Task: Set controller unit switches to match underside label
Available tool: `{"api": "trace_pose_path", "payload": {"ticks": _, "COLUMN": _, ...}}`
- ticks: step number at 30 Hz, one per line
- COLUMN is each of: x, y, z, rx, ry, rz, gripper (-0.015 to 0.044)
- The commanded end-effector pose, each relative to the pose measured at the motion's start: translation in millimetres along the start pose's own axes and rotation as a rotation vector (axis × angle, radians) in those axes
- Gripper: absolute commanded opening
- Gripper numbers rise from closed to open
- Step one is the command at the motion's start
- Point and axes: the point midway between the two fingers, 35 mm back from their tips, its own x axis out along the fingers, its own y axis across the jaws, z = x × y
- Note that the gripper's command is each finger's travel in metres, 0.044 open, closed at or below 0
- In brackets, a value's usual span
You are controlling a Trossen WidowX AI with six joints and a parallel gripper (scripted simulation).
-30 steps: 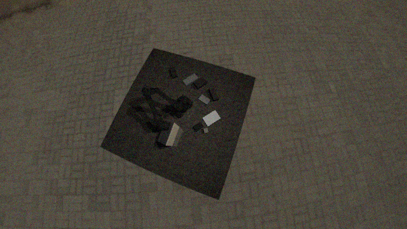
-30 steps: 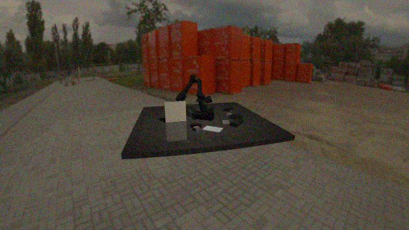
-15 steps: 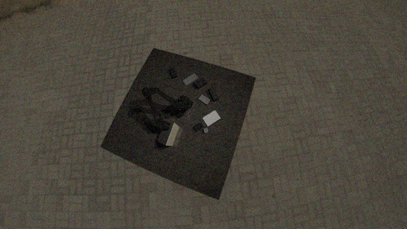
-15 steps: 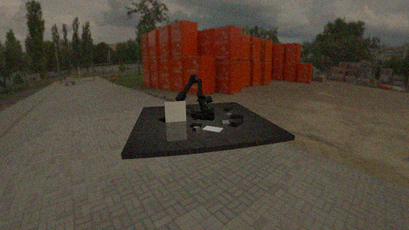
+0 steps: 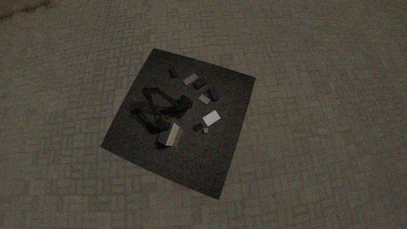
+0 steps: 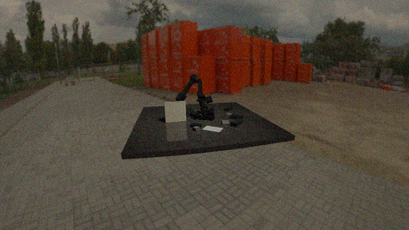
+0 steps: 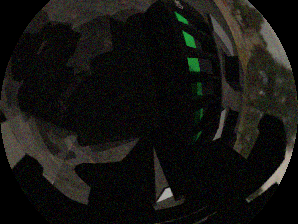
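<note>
The dark controller unit (image 7: 193, 64) fills the middle right of the wrist view, very close and dark. Six green rocker ends show in a curved row. The upper three are brighter and the lower three dimmer and narrower; I cannot tell for certain which ends are pressed. The label is not visible. My gripper (image 7: 149, 131) (image 6: 203, 108) is shut with nothing between its fingers, its tips low beside or over the unit's dark body; contact cannot be told. In the top and exterior views the unit and the fingers merge into one dark shape under the arm.
A pale upright panel (image 5: 172, 135) (image 6: 175, 112) stands near the arm's base. A white sheet (image 5: 212, 117) (image 6: 213, 129) lies on the bench (image 5: 203, 165) (image 6: 153, 145), with a small dark block (image 5: 198, 126) next to it. Several dark and grey modules lie farther along, including a grey one (image 5: 190, 79).
</note>
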Motion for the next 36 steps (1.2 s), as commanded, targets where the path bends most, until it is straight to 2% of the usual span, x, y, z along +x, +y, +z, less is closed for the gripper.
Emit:
{"api": "trace_pose_path", "payload": {"ticks": 1, "x": 0.1, "y": -11.6, "z": 1.0, "rx": -0.019, "ry": 0.001, "rz": -0.023, "gripper": 0.0000}}
{"api": "trace_pose_path", "payload": {"ticks": 18, "x": 1.3, "y": -16.1, "z": 1.0, "rx": -0.019, "ry": 0.001, "rz": -0.023, "gripper": 0.0000}}
{"api": "trace_pose_path", "payload": {"ticks": 20, "x": -7.1, "y": -4.4, "z": -0.3, "rx": -0.003, "ry": 0.003, "rz": -0.004, "gripper": 0.0000}}
{"api": "trace_pose_path", "payload": {"ticks": 25, "x": -57.1, "y": 4.4, "z": 2.3, "rx": -0.018, "ry": 0.004, "rz": -0.022, "gripper": 0.0000}}
{"api": "trace_pose_path", "payload": {"ticks": 30, "x": -59.0, "y": 5.0, "z": 2.5, "rx": -0.019, "ry": 0.004, "rz": -0.022, "gripper": 0.0000}}
{"api": "trace_pose_path", "payload": {"ticks": 36, "x": -60.2, "y": -13.2, "z": 0.1, "rx": -0.036, "ry": -0.018, "rz": 0.044, "gripper": 0.0157}}
